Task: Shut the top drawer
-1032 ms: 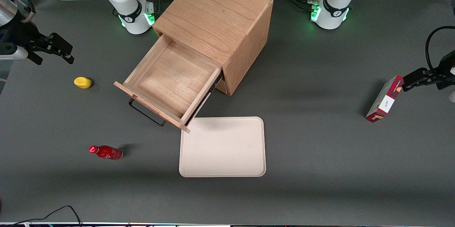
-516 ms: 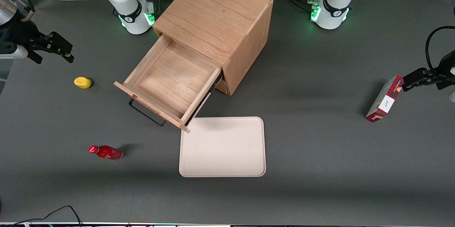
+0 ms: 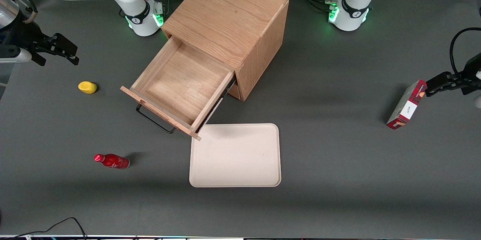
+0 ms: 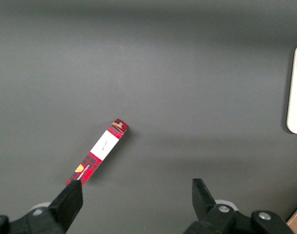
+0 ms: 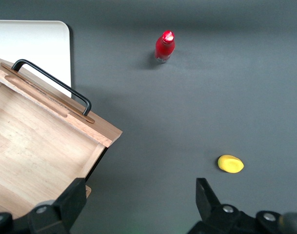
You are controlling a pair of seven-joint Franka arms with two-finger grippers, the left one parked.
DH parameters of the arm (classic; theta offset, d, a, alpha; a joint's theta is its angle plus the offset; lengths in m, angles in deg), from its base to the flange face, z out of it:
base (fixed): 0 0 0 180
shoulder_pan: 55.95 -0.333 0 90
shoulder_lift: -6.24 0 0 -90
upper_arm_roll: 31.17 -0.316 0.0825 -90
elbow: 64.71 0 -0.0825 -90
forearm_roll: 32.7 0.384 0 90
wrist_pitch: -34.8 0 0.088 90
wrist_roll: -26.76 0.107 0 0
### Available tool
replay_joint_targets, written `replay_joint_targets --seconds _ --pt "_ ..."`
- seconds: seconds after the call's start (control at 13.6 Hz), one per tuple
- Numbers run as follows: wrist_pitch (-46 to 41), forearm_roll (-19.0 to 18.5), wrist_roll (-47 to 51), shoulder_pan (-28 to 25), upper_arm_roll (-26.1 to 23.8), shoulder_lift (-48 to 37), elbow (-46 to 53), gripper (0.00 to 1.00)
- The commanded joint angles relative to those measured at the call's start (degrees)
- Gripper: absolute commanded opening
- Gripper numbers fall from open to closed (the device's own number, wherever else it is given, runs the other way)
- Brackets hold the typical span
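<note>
Facing the lemon-side table end diag., top drawer (image 3: pixel 180 84) (claw (image 3: pixel 56 50) open).

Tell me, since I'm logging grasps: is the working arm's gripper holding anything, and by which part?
Nothing is held. The right gripper is open, hovering above the table near the small yellow object, apart from the pulled-out light-wood top drawer.

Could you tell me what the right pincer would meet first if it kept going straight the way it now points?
Probably bare table: the right pincer, open, points down between the open top drawer and the yellow object, though depth is unclear.
</note>
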Motion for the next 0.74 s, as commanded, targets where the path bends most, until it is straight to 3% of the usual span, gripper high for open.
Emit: replay_joint_targets --seconds 0.0,0.66 --pt "-1.29 -0.22 0.46 -0.25 0.22 0.22 1.15 1.0" --pt "-1.29 -0.31 0.46 -0.43 0.22 0.05 0.44 1.0"
